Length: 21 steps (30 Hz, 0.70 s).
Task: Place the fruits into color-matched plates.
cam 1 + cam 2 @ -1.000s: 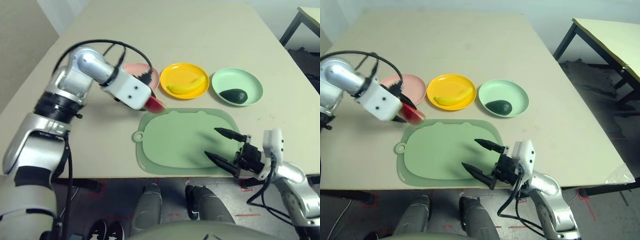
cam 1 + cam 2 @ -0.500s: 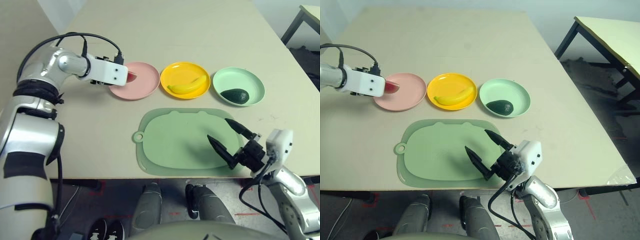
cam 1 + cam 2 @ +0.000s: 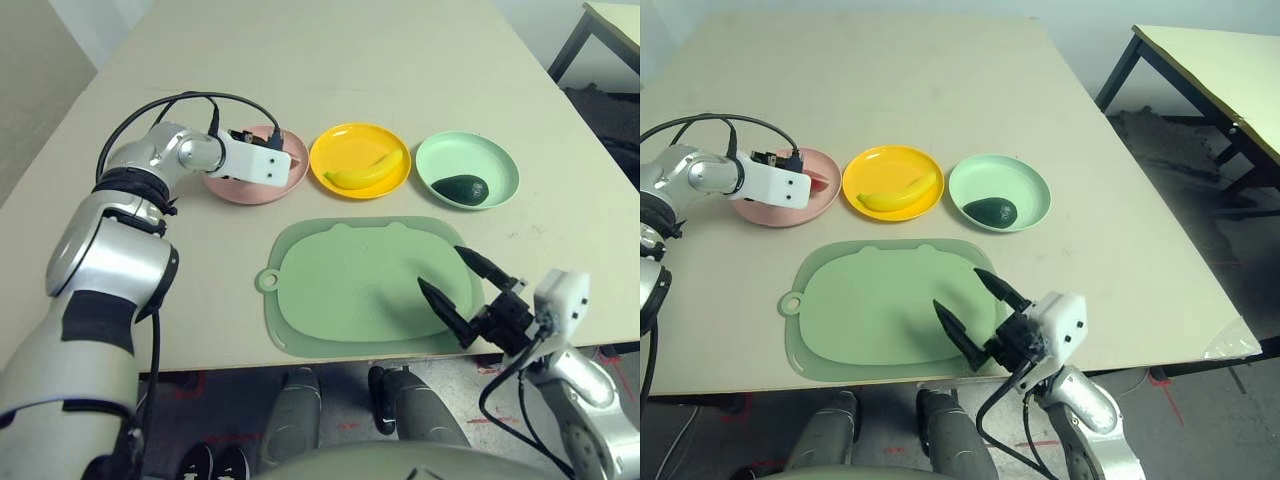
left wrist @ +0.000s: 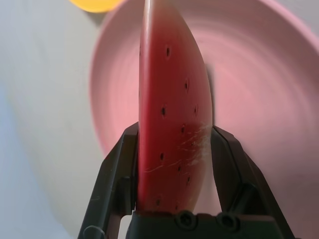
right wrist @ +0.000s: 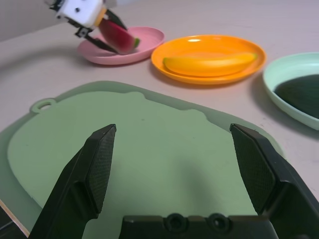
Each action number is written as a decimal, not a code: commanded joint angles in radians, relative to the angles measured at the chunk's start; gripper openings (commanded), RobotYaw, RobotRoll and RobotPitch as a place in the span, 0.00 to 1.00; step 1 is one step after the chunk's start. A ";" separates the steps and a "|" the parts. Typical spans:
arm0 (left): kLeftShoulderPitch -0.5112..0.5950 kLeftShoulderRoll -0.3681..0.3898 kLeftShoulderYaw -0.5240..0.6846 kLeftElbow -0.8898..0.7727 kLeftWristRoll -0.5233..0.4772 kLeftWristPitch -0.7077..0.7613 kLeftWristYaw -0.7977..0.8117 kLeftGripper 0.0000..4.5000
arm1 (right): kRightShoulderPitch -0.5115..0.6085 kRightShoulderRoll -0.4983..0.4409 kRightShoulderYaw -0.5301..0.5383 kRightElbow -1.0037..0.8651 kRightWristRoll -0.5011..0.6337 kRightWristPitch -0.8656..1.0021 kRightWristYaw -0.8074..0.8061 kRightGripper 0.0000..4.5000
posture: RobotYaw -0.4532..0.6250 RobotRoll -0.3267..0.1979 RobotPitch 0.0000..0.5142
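Observation:
My left gripper (image 4: pixel 174 130) is shut on the red watermelon wedge (image 4: pixel 172 114) and holds it over the pink plate (image 3: pixel 240 190). The wedge (image 5: pixel 119 36) hangs low above that plate (image 5: pixel 147 41); I cannot tell whether it touches. The banana (image 3: pixel 365 172) lies in the yellow plate (image 3: pixel 355 145). The dark green avocado (image 3: pixel 460 188) sits in the mint green plate (image 3: pixel 465 155). Over the near right part of the pale green mat (image 3: pixel 350 290), my right gripper (image 3: pixel 441 268) stands open, with nothing between its fingers (image 5: pixel 99 164).
The three plates stand in a row just beyond the mat, pink on the left, mint on the right. The mat's ring tab (image 3: pixel 266 279) points left. A second table (image 3: pixel 1210 60) stands off to the right, past the table's edge.
My left gripper has carried the watermelon wedge from the mat's far left corner to above the pink plate. The right gripper has stayed over the mat, still open. The camera has shifted slightly.

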 commanded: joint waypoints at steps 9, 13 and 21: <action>0.008 0.006 0.008 0.010 -0.001 0.001 0.007 0.99 | -0.018 -0.005 0.005 -0.007 0.019 0.006 0.006 1.00 | 0.39 0.62 0.34; -0.007 0.030 0.031 -0.003 -0.023 -0.023 0.004 0.99 | -0.036 -0.012 -0.012 0.014 0.029 0.006 0.013 1.00 | 0.39 0.62 0.33; 0.002 0.097 0.193 -0.067 -0.227 -0.084 -0.145 0.99 | -0.148 -0.033 -0.125 0.139 0.081 0.018 -0.001 1.00 | 0.41 0.62 0.32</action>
